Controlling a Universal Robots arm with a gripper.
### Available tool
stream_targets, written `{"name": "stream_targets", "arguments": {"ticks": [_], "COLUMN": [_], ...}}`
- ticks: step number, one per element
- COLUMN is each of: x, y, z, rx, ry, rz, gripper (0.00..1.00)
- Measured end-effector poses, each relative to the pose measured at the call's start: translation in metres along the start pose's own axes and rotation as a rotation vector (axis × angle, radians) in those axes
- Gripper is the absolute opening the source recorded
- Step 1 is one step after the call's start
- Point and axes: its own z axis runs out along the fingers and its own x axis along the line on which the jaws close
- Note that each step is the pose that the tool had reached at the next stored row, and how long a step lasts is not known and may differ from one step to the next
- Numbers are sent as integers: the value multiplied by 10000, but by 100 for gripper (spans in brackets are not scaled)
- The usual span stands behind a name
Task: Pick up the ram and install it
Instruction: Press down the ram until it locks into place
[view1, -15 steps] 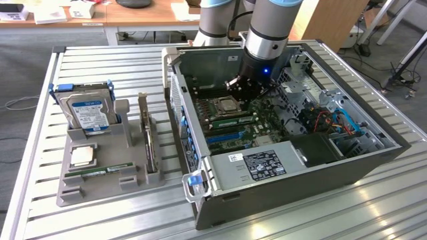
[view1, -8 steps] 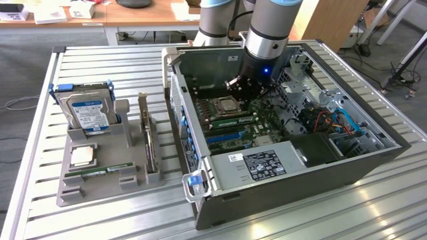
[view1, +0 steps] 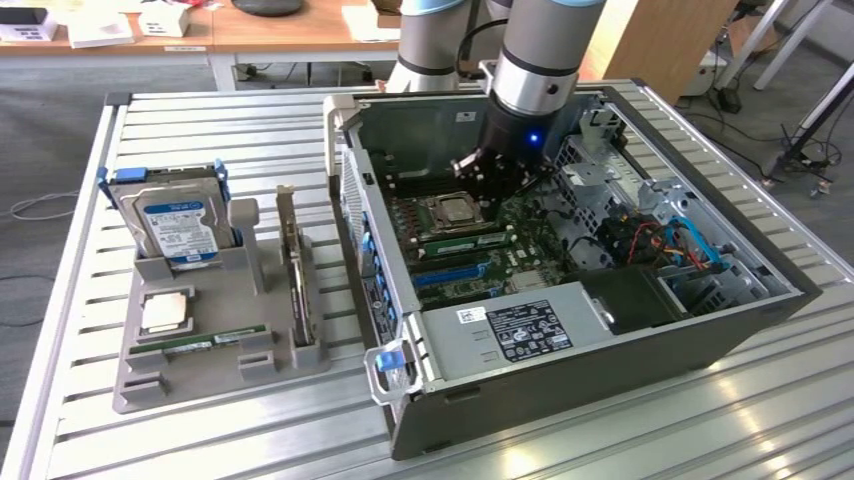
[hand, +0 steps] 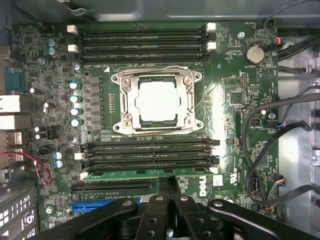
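The arm reaches straight down into the open computer case (view1: 601, 300), its claw (view1: 487, 172) clenched with both fingers (hand: 168, 187) pressed together. Their tips sit on the upper edge of the ram (hand: 150, 174), which stands in the slot farthest from the CPU socket (hand: 157, 100) in its bank on the motherboard (hand: 235, 100). The claw's links hide the board beneath. Another stick (view1: 214, 340) lies in the grey holder (view1: 187, 375) on the desk (view1: 174, 440).

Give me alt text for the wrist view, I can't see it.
The end effector, shut, presses on a green ram stick lying along the memory slots of a green motherboard. Above sits a silver CPU in its metal socket frame, with another bank of slots beyond.
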Motion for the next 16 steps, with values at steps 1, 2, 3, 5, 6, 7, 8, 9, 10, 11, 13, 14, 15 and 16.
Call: {"name": "stream_targets", "arguments": {"ticks": [1, 2, 3, 5, 6, 7, 8, 9, 10, 11, 13, 14, 15, 16], "x": [0, -1, 0, 0, 0, 0, 0, 2, 5, 10, 26, 33, 39, 45], "y": [0, 0, 0, 0, -1, -1, 0, 0, 0, 0, -1, -1, -2, -2], "z": [-3, -5, -9, -11, -12, -12, -12, -12, -12, -12, -12, -13, -13, -13], "rx": [10, 31, 73, 138, 145, 148, 150, 150, 150, 149, 148, 150, 151, 152], "ry": [-2, -2, -3, -6, -5, -6, -6, -6, -6, -7, -6, -6, -6, -6], "rz": [-1, -3, -2, -4, -5, -5, -3, -3, -1, -1, -3, -3, -3, -3], "gripper": [11, 11, 11, 11, 11, 11, 11, 11, 11, 11, 11, 11, 11, 11]}}
